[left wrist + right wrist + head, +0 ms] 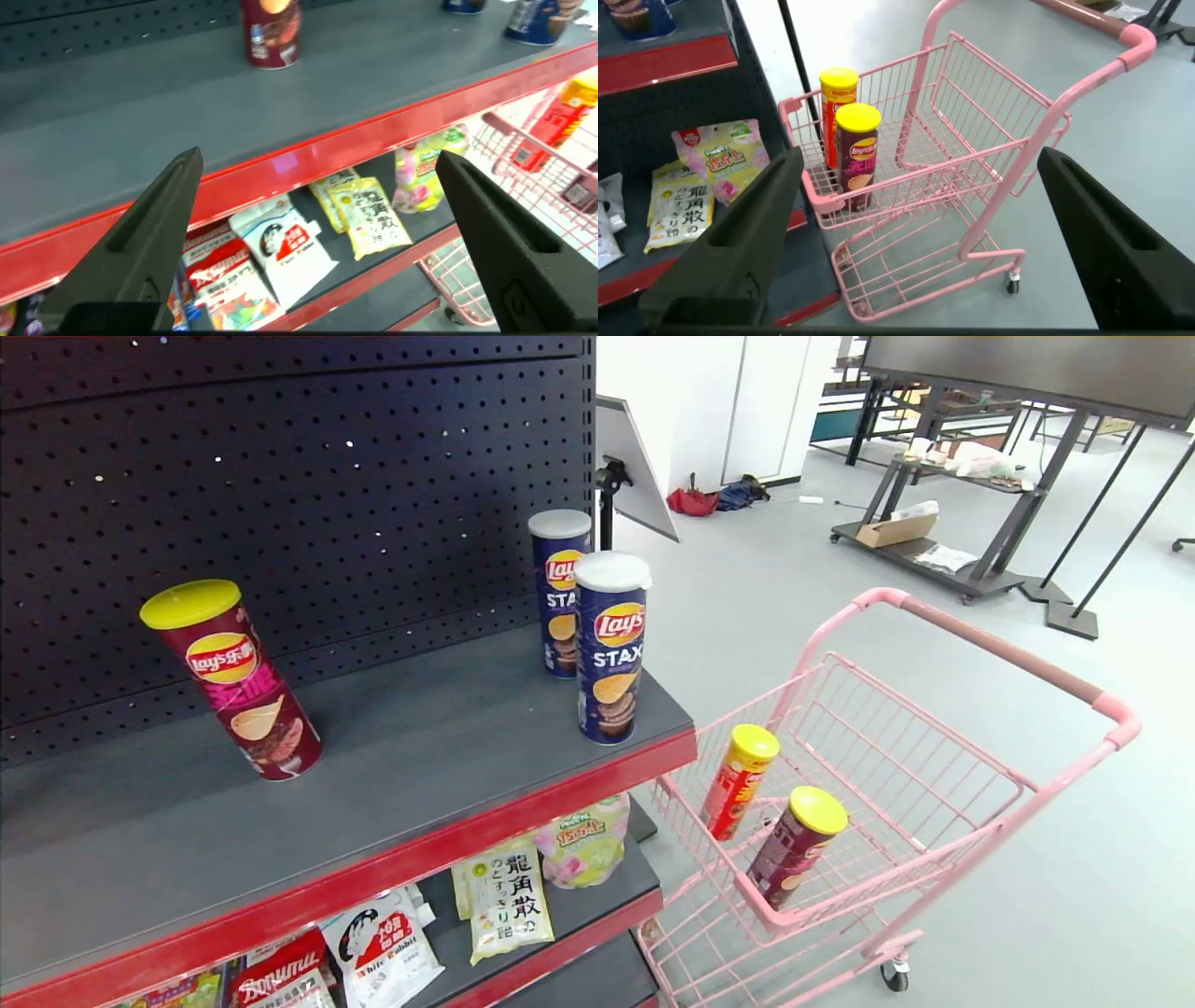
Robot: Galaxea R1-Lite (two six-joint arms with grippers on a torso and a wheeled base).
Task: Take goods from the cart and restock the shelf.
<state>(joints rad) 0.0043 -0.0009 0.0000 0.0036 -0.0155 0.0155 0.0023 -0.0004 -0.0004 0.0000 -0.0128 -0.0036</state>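
Left hand (320, 159) and right hand (920, 154) both open, empty. Shelf (420, 737) holds three: maroon can (233, 681) at left, two blue cans (611, 649) at right end. Red can (739, 782) and dark can (794, 847) stand in cart (990, 649), right of shelf, not yet moved. Judged past halfway; two left.

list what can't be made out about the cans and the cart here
Rear blue can: head view, one side hidden by the front blue can.
Maroon shelf can: left wrist view, top cut off by the picture's edge.
Dark cart can: head view, base behind the front rim of the cart.
Lower-shelf packets: head view, leftmost ones cut by the bottom edge.
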